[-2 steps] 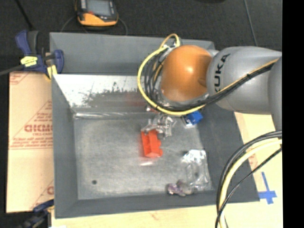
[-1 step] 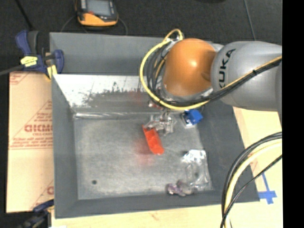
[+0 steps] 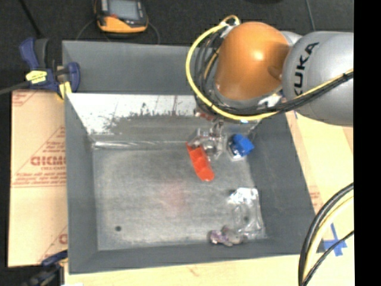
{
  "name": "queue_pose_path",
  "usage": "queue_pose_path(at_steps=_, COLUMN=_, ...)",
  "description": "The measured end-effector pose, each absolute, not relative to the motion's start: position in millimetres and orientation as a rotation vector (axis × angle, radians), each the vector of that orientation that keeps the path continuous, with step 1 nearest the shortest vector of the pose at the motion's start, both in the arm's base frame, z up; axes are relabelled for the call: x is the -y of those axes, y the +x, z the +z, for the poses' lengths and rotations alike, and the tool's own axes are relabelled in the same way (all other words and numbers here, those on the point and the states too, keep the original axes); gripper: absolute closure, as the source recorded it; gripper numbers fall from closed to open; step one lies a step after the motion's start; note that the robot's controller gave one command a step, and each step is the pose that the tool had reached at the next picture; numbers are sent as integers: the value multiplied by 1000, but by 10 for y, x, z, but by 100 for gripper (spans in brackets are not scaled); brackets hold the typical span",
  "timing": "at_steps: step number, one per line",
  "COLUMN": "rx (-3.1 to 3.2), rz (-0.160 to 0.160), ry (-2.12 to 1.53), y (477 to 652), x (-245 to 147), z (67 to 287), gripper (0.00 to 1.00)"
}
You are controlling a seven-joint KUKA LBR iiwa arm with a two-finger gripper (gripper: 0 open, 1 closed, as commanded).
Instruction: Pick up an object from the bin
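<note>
My gripper hangs below the arm's orange dome, over the far right part of the bin. An orange-red oblong block lies slanted on the bin floor, its upper end right at the gripper's lower left side. I cannot tell whether they touch. A small blue block with a white patch sits just to the right of the gripper, close to the bin's right slope.
A crumpled clear plastic bag lies in the near right part of the bin. A small purple-grey lump rests at its lower end by the front wall. The arm and its cables cover the bin's far right corner.
</note>
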State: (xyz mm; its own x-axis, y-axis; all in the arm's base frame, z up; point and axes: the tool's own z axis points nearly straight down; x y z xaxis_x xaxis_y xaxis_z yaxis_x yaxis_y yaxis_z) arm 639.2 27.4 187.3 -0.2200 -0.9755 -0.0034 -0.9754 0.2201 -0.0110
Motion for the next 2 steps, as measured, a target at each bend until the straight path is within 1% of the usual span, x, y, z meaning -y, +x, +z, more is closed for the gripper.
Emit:
queue_pose_path(at_steps=1, rx=-2456, rz=-2, ry=-1949, y=6406, x=-272, z=1906, gripper=100)
queue_pose_path(at_steps=2, rx=-2460, rz=-2, ry=-1940, y=6419, x=-274, z=1943, gripper=100)
